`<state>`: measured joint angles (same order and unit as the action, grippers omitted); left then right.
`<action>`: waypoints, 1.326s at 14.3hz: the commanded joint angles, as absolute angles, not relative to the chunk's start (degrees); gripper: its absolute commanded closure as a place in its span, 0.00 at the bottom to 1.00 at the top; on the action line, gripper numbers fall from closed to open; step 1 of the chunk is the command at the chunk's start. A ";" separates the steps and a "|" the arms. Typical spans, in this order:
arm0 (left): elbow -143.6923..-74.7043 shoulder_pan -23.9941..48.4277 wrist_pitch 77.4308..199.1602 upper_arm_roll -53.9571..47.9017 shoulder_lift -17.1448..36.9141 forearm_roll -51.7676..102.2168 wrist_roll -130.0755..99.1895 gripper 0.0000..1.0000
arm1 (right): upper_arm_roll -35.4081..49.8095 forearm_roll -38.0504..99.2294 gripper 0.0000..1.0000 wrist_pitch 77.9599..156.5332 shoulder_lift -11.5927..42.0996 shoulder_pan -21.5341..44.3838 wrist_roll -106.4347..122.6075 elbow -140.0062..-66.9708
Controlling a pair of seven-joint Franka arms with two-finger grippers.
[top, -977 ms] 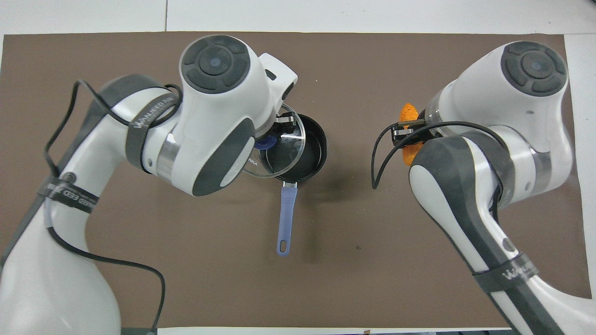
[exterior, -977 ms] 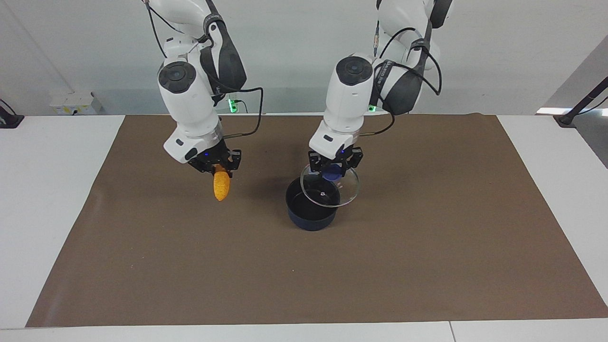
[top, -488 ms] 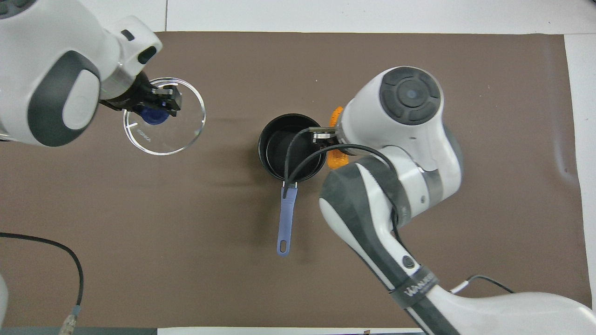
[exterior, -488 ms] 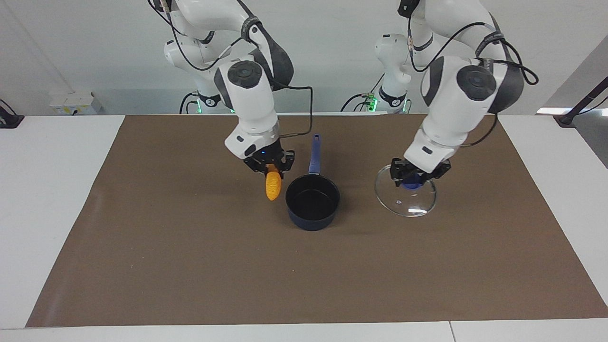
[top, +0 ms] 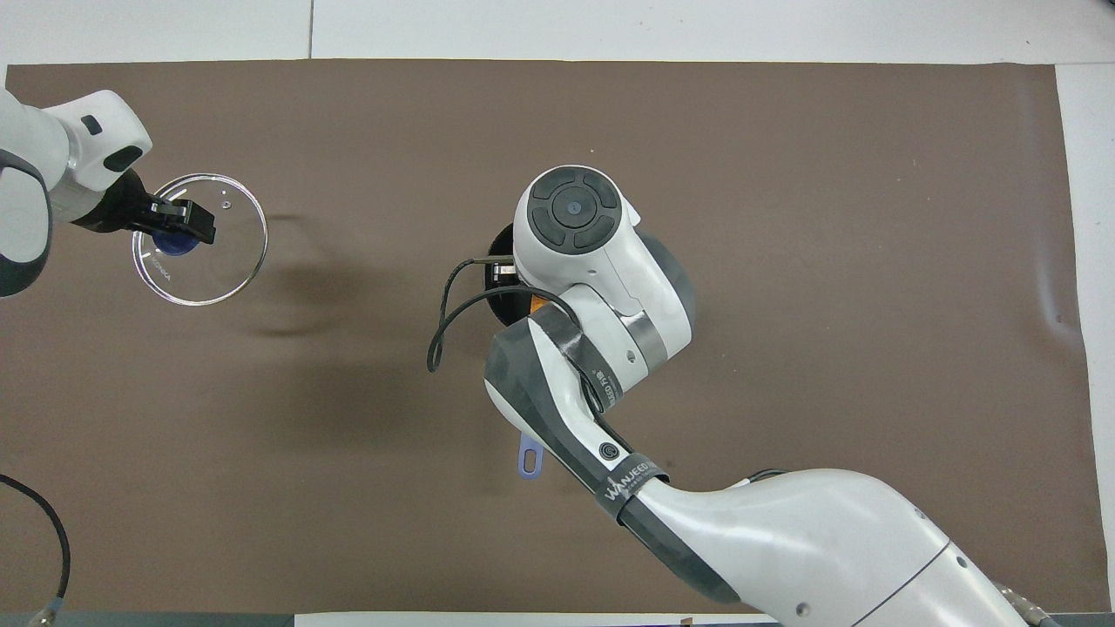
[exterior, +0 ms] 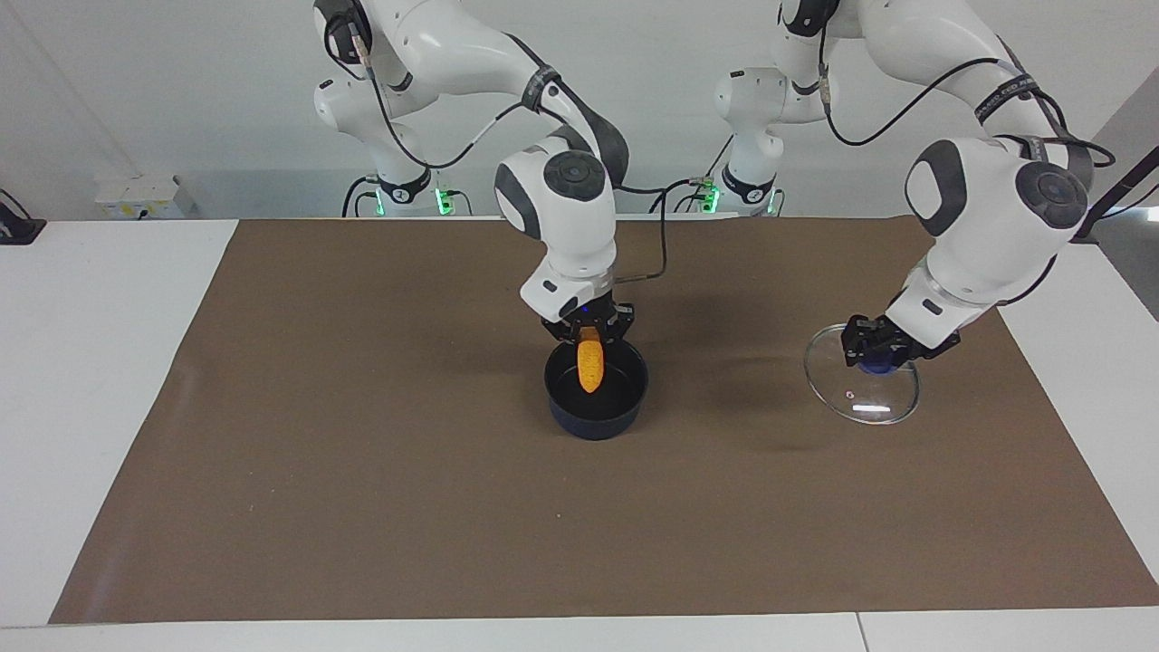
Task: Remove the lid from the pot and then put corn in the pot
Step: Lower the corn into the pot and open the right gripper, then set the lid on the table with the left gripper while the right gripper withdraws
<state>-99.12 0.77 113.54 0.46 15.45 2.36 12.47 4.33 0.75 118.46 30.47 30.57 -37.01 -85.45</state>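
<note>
The dark navy pot stands mid-mat. My right gripper is shut on the orange-yellow corn, which hangs tip-down over the pot's black inside. In the overhead view my right arm covers most of the pot; only part of its rim, the end of its blue handle and a sliver of corn show. My left gripper is shut on the blue knob of the glass lid. It holds the lid tilted, well above the mat toward the left arm's end.
A brown mat covers the white table. The pot's handle points toward the robots. Nothing else lies on the mat.
My left gripper has carried the lid from over the pot out toward the left arm's end. My right gripper has brought the corn from beside the pot to over its opening.
</note>
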 commanded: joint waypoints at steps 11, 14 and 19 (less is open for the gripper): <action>-116.55 -0.18 129.73 -0.09 12.66 2.90 14.68 0.20 | 4.04 -2.72 0.00 120.16 29.79 29.09 -38.23 -85.36; -113.57 0.61 125.88 -0.09 12.13 2.81 14.77 0.00 | 3.52 -3.69 0.00 114.63 26.04 27.17 -37.62 -83.06; -100.30 0.88 109.10 -0.44 8.63 2.81 11.44 0.00 | 3.78 -2.99 0.00 99.35 14.61 17.42 -25.87 -84.11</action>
<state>-104.25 0.52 115.02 -0.59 10.94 2.44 13.20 2.99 -3.51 103.78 18.86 21.09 -30.83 -82.34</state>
